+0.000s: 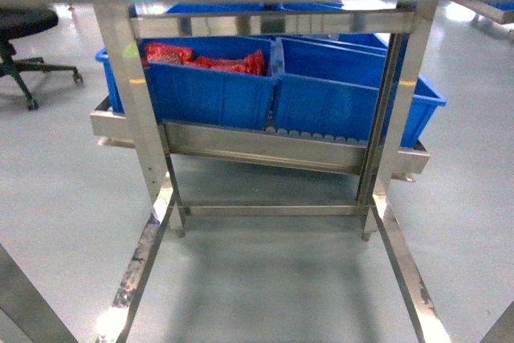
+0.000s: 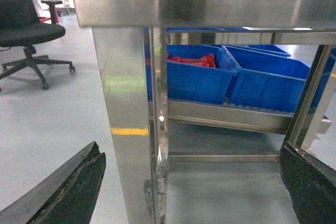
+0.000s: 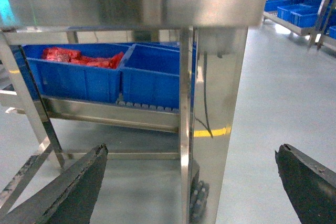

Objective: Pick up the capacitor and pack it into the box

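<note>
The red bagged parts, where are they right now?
Head view, upper left: the red bags lie in the left blue bin on the steel rack's shelf, beside a second blue bin.

The table frame (image 1: 136,110) is brushed, reflective stainless steel, the blue bins (image 1: 213,90) smooth glossy plastic, the floor (image 1: 56,190) smooth and faintly shiny.

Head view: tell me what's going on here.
Nothing is being handled yet. The robot faces a steel table frame from low down, looking under it at two blue bins on a roller rack; the left one holds red packets. The left gripper and right gripper both hang with jaws wide apart and empty. No pink box or capacitor is visible.
</note>
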Tool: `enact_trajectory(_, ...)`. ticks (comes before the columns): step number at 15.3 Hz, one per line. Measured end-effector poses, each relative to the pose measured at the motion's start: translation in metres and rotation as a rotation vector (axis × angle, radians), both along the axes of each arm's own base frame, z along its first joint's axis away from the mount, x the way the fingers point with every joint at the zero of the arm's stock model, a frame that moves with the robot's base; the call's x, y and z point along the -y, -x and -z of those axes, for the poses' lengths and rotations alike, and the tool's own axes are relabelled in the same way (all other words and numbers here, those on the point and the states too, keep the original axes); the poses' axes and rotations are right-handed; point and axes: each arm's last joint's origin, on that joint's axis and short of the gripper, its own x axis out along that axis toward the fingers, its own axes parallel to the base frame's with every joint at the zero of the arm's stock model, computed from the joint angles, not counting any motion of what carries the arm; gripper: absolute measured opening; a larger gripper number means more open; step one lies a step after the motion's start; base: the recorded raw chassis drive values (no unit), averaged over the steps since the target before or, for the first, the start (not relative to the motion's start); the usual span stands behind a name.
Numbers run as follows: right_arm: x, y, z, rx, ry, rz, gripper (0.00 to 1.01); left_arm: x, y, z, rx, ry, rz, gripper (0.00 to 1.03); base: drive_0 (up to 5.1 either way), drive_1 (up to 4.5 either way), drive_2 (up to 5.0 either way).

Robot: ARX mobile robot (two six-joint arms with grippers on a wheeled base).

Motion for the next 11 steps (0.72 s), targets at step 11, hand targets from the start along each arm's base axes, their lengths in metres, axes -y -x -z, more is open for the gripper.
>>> enact_trajectory(11,0.0,0.0,0.0,0.0,0.0,-0.001,0.98,0.0,0.0,0.0,0.0,0.0,0.0,0.98,0.0,0.0,0.0)
